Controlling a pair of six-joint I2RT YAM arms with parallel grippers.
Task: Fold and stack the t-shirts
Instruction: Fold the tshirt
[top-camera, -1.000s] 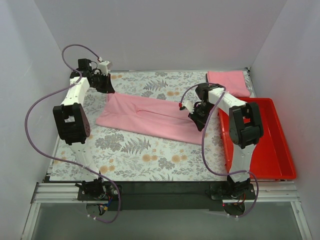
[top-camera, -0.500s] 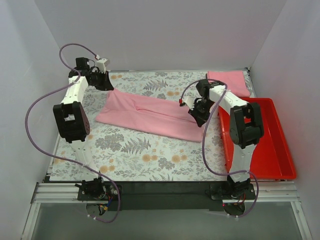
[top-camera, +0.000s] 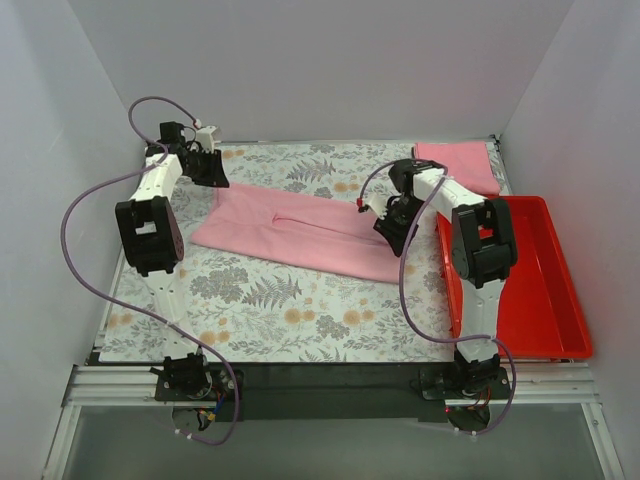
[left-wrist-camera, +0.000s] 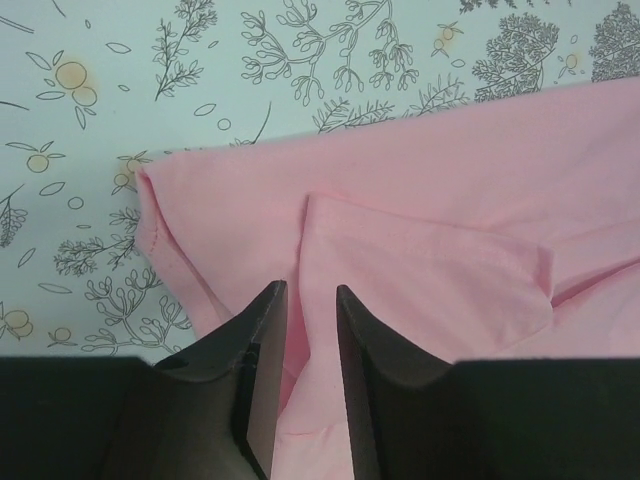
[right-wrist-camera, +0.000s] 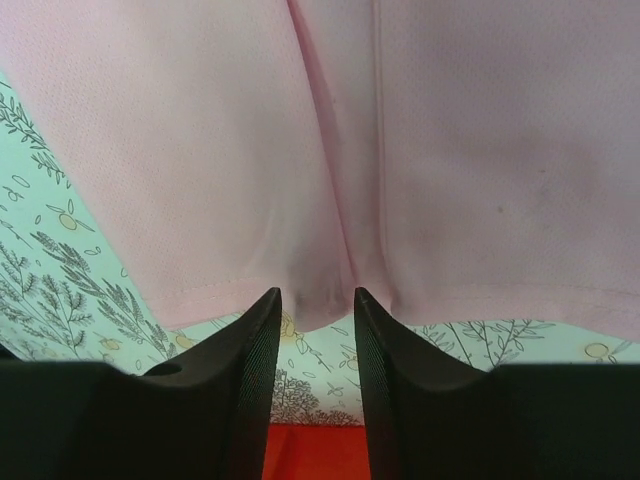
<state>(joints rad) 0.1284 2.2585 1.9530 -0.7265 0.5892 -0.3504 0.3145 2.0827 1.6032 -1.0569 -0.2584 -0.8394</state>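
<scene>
At 10 o'clock the left gripper (top-camera: 213, 170) is narrowed to a slit, empty above a corner of the pink t-shirt (top-camera: 300, 230), which lies folded lengthwise across the middle of the mat. At 3 o'clock the right gripper (top-camera: 392, 232) is partly open at the hem. It looks light, limp and prone to sag, so it is best held at both ends, stretched taut.

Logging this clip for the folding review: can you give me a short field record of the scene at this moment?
shirt in work: pink t-shirt, laid long across the floral table
left gripper: opening above its far left corner
right gripper: opening at its right edge
folded shirt: pink, at the far right corner
red tray: right side, no shirt in it
</scene>
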